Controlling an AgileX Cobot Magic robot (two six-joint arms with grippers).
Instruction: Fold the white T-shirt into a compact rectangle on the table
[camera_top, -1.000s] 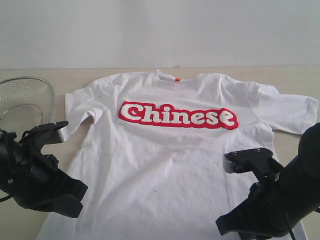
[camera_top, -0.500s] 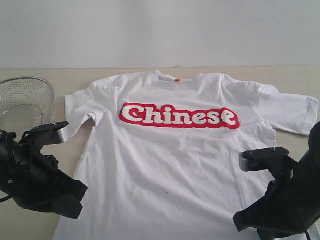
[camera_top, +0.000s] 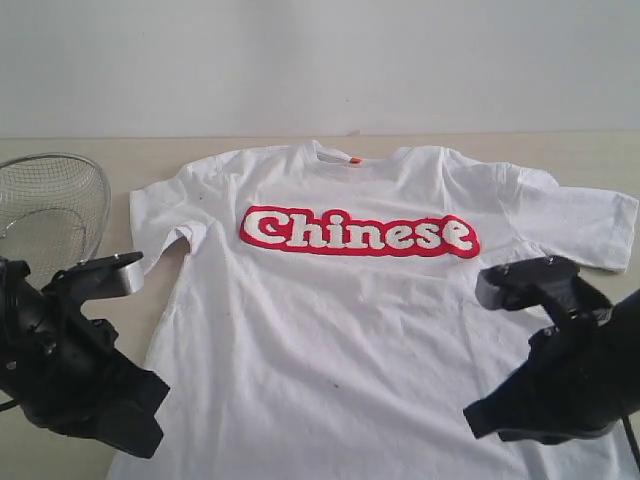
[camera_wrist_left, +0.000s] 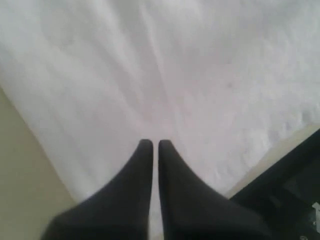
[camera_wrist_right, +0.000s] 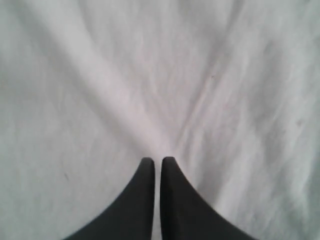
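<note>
A: Shirt pos?
B: White T-shirt (camera_top: 340, 320) flat, print up, mid table (camera_top: 150, 150), collar twd far edge, hem twd near edge. Wire basket (camera_top: 50, 200) by left edge, near sleeve, not touching.
A: Grippers?
B: All 2 clenched. Left gripper (camera_wrist_left: 155, 144) above cloth by shirt's side edge, right gripper (camera_wrist_right: 157, 161) above cloth. No fabric pinched.

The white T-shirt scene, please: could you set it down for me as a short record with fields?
Shirt: white T-shirt spread flat, front up, not yet folded
Print: white lettering "Chinese" across the chest
Surface: table, pale wood grain
Left gripper: shut, not pinching shirt fabric
Right gripper: shut, not pinching shirt fabric either
Other: wire-mesh basket on the table, left arm's side
</note>
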